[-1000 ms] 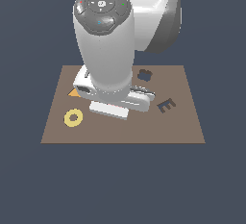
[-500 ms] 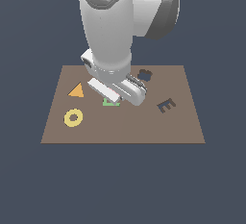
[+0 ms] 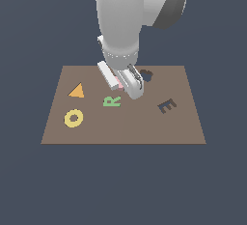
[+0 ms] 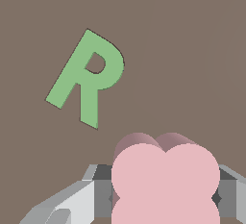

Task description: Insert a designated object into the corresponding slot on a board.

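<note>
The arm has lifted over the last second: where the gripper [image 3: 126, 85] was pressed low over the middle of the board [image 3: 178, 122], hiding the green R [image 3: 112, 101], it now hangs clear above it, and the R lies uncovered just in front of the fingers. The fingers are pinched on the pink piece [image 4: 165, 182], which rides between them; in the exterior view only a sliver of pink [image 3: 119, 85] shows at the tip, while the wrist view shows its lobed face filling the gap between the two grey fingers [image 4: 67, 204], well off the brown surface. By my reading, the pick is done and the carry has begun. The slot [image 3: 146, 76] sits toward the far edge of the board, just to the exterior view's right of the gripper and partly hidden behind it, so the move left looks short: across and slightly back, then down with the lobes lined up. The only writing is the shapes themselves: the green R, and a dark E [image 3: 166, 105] on the right of the board. A yellow ring [image 3: 73, 118] and an orange triangle [image 3: 76, 91] lie on the left. No brand or label can be read.
</note>
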